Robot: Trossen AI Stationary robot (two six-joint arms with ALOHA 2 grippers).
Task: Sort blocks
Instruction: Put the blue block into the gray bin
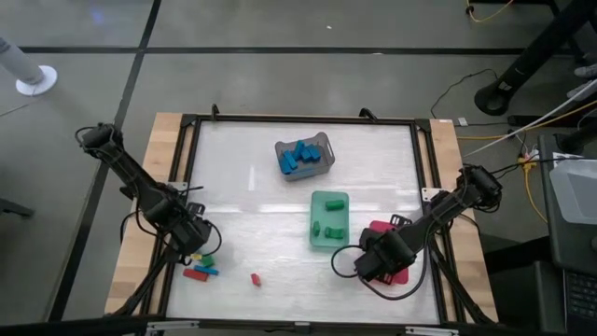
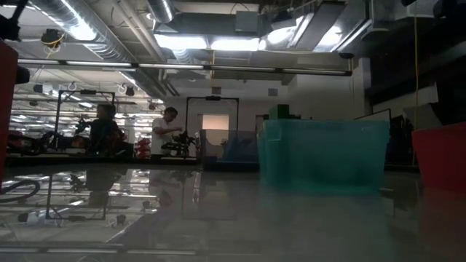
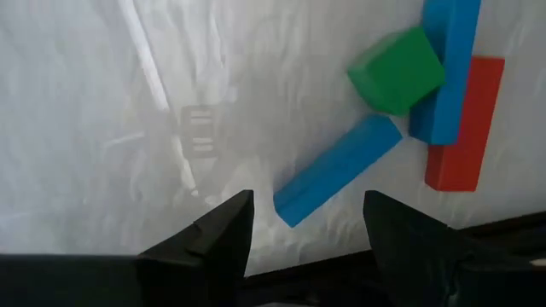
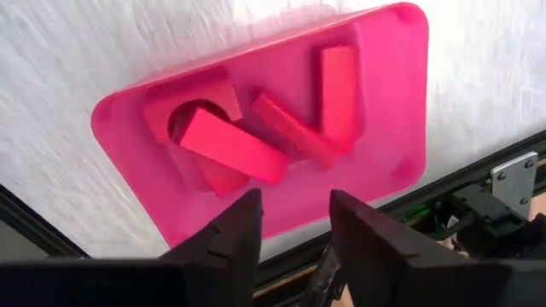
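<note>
At the table's near left lie a green cube (image 3: 397, 70), two blue bars (image 3: 337, 169) (image 3: 448, 68) and a red bar (image 3: 465, 128), flat on the table and close together. My left gripper (image 3: 307, 234) (image 1: 198, 245) hangs open above them, pointing down, with the nearer blue bar just ahead of its fingers. My right gripper (image 4: 294, 230) (image 1: 378, 266) stands open over the red tray (image 4: 401, 94), which holds several red blocks. One red bar (image 4: 230, 145) rests slanted on top of the others. Nothing is between either pair of fingers.
A green tray (image 1: 328, 201) with green blocks lies mid-table. A grey basket (image 1: 303, 156) with blue blocks stands farther back. One small red block (image 1: 255, 278) lies alone near the front edge. A black frame (image 1: 298, 119) runs around the white table top.
</note>
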